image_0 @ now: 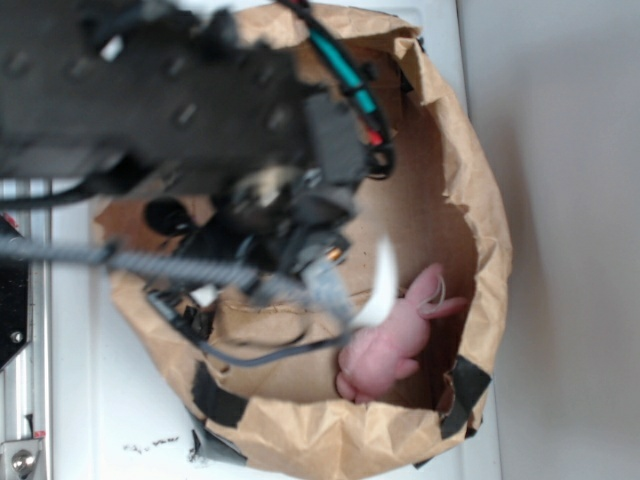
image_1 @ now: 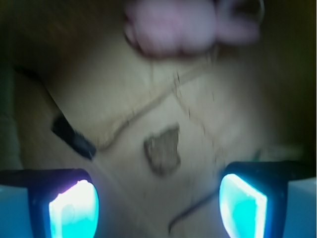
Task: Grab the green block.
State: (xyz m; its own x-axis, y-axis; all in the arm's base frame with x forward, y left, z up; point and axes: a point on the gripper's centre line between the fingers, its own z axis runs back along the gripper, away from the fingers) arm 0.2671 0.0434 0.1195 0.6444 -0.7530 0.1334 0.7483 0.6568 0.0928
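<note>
The tool (image_1: 158, 198) of a WidowX arm hangs released inside a crumpled brown paper bag (image_0: 470, 210), its two glowing cyan fingers (image_1: 74, 208) spread wide at the bottom corners of the wrist view. The green block cannot be picked out with certainty in either view, so its place, its long axis and its heading cannot be told. A faint greenish smear (image_1: 285, 148) just above the right-hand finger is too blurred to identify. Ahead of the tool, roughly centred between the fingers and apart from both, lies a brown rock-like lump (image_1: 162, 148) on the bag's creased floor. A pink plush bunny (image_1: 183, 25) lies farther ahead, at the far side of the bag, partly cut off by the frame edge. A strip of black tape (image_1: 73, 136) sits ahead of the left-hand finger. In the exterior view the blurred black arm (image_0: 170, 100) and its cables cover much of the bag's interior, which rests on a white table (image_0: 110, 420).
</note>
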